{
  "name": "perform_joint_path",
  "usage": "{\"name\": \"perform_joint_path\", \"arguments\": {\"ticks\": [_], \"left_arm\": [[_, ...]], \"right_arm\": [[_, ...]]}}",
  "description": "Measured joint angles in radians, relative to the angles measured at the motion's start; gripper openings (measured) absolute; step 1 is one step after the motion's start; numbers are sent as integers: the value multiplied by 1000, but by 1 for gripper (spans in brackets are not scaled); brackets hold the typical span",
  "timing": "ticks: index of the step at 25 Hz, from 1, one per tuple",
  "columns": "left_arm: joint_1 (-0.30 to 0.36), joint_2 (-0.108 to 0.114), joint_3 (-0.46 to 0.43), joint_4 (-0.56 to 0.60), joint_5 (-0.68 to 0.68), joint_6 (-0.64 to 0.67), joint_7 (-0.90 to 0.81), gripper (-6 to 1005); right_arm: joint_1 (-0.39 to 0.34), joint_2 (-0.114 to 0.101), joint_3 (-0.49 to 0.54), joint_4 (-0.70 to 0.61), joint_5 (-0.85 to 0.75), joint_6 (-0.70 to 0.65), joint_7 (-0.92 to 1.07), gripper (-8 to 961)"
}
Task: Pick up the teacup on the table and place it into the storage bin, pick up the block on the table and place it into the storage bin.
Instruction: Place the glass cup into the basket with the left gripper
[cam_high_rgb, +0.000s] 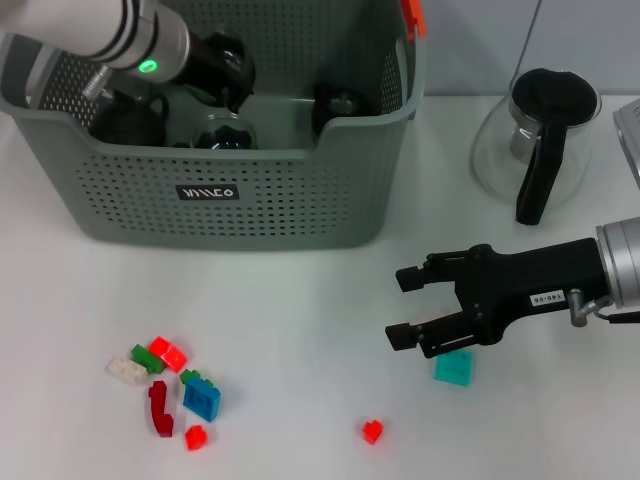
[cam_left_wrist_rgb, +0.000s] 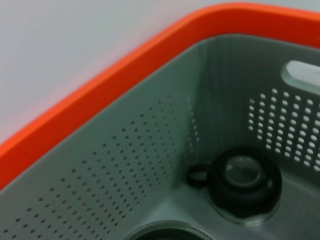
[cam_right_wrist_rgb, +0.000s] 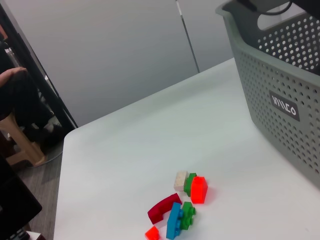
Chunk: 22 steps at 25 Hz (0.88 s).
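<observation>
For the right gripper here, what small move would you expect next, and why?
Probably no move for now, just staying still above the teal block. The right gripper hangs open over the table, and that block lies just beneath its lower finger, ungripped. The left gripper is inside the storage bin, its fingertips hidden, where dark cups already sit, so the block seems the right arm's job.

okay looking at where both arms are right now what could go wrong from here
1. The right gripper, jaws open, sits partly over the teal block; closing off-centre could push it away rather than grip it.
2. The glass teapot stands near the right arm; a wide swing toward the storage bin might clip it.
3. The left arm reaches into the bin among the dark-lidded cups.
</observation>
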Motion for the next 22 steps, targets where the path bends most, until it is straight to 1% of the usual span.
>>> {"name": "perform_joint_path", "arguments": {"ticks": [1, 7, 13, 17, 22], "left_arm": [[0, -6, 8, 0, 14, -6, -7, 150], [-1, -26, 24, -1, 56, -20, -20, 158], [3, -30, 36, -2, 60, -17, -20, 167], [10, -39, 49, 7, 62, -20, -20, 172], [11, -41, 48, 8, 63, -22, -20, 179]], "right_arm": [[0, 0, 0, 0, 0, 1, 0, 913], [0, 0, 0, -2, 0, 4, 0, 913], [0, 0, 0, 0, -2, 4, -2, 914], [0, 0, 0, 0, -3, 4, -2, 913], [-1, 0, 0, 0, -3, 4, -2, 912]]}}
